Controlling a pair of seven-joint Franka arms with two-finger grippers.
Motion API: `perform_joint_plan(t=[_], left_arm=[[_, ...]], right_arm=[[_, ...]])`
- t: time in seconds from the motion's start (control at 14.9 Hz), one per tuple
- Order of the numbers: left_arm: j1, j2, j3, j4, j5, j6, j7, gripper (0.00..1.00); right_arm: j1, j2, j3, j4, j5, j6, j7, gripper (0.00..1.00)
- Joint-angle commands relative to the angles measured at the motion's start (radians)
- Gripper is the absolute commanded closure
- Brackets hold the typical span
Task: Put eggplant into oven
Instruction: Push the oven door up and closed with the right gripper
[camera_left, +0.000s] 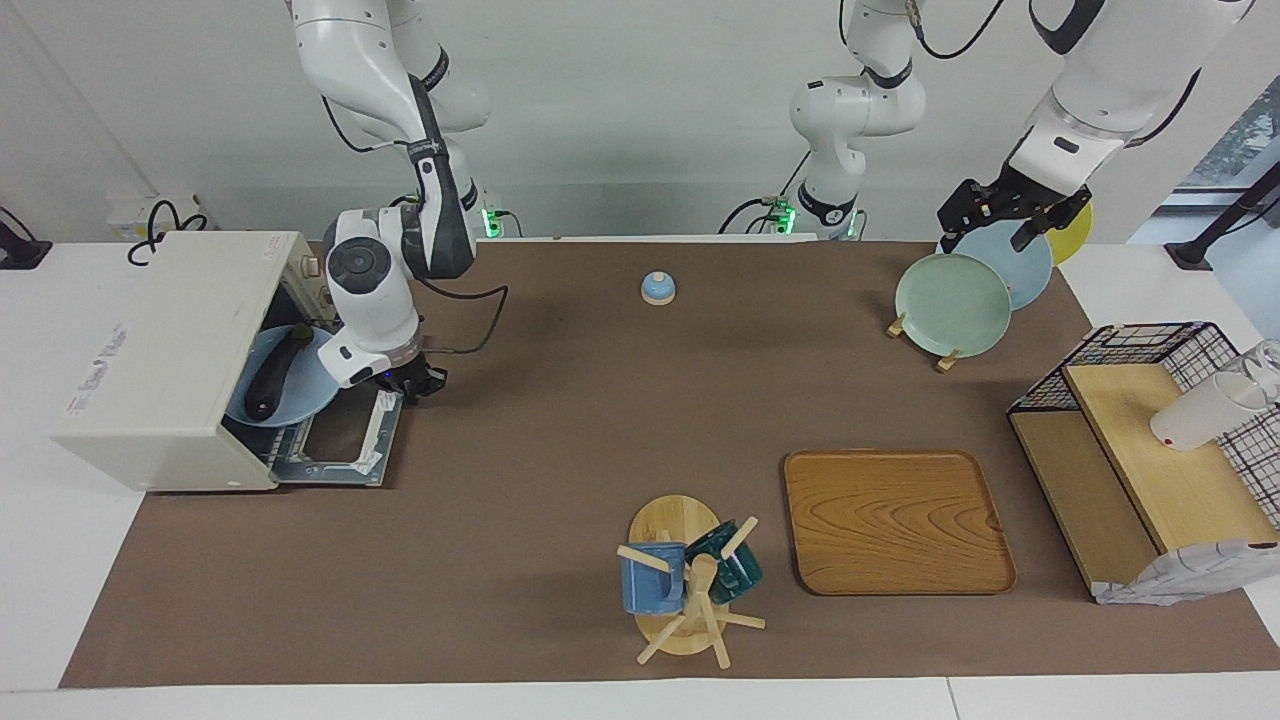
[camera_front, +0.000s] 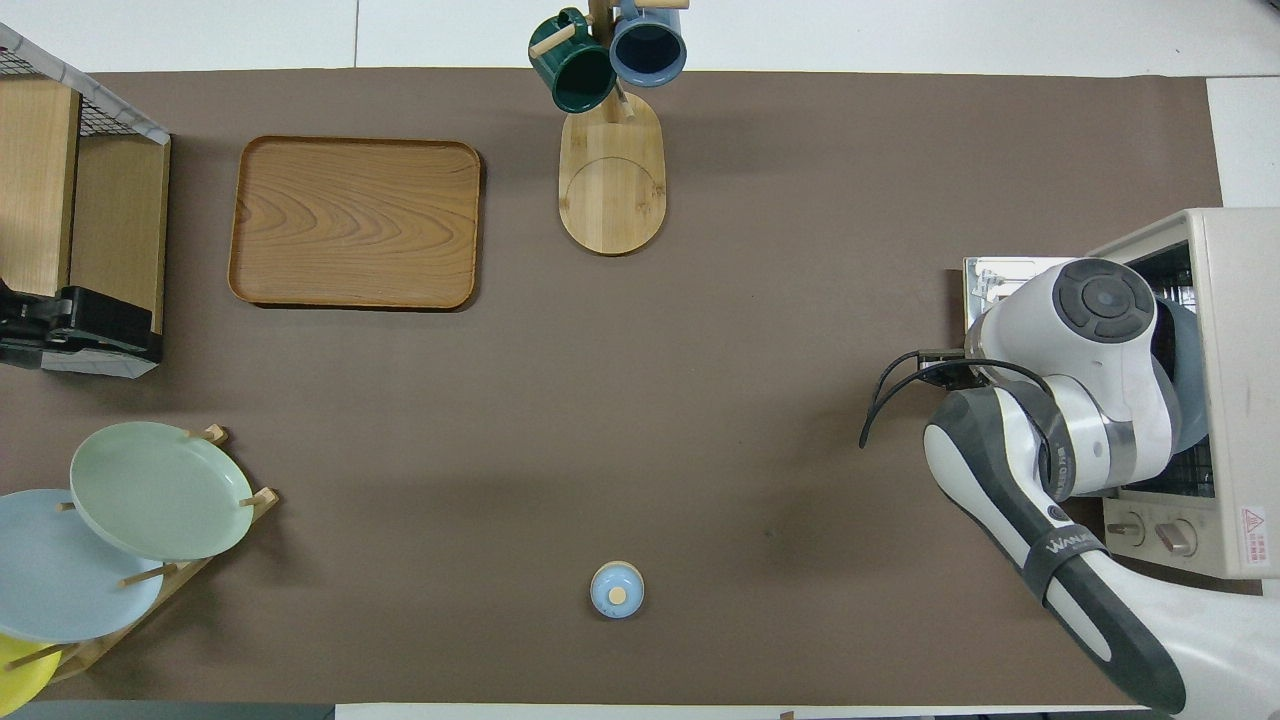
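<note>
The cream-white oven (camera_left: 165, 345) stands at the right arm's end of the table, its door (camera_left: 335, 445) folded down flat. Inside it lies the dark eggplant (camera_left: 270, 378) on a light blue plate (camera_left: 310, 395). My right gripper (camera_left: 408, 384) hangs shut and holding nothing just outside the oven's mouth, over the corner of the door nearest the robots. In the overhead view the right arm (camera_front: 1080, 400) covers part of the oven's (camera_front: 1235, 300) mouth, and the eggplant is hidden there. My left gripper (camera_left: 1005, 218) waits open above the plate rack.
A small blue bell (camera_left: 657, 288) sits mid-table near the robots. A rack with a green plate (camera_left: 952, 303) and other plates, a wire shelf (camera_left: 1150, 450), a wooden tray (camera_left: 897, 520) and a mug tree (camera_left: 690, 585) fill the left arm's half.
</note>
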Motion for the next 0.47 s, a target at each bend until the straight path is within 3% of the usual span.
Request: perform_joint_plan(t=[0.0, 0.2, 0.4], left_arm=[[0.004, -0.008, 0.002, -0.008, -0.002, -0.012, 0.009, 0.00], [0.004, -0.008, 0.002, -0.008, -0.002, -0.012, 0.009, 0.00], [0.004, -0.008, 0.002, -0.008, -0.002, -0.012, 0.009, 0.00]], right_arm=[[-0.014, -0.002, 0.004, -0.012, -0.007, 0.021, -0.031, 1.00], [-0.014, 0.006, 0.002, 0.022, -0.087, -0.009, -0.095, 1.00], [-0.020, 0.004, 0.002, 0.121, -0.145, -0.150, -0.152, 1.00]])
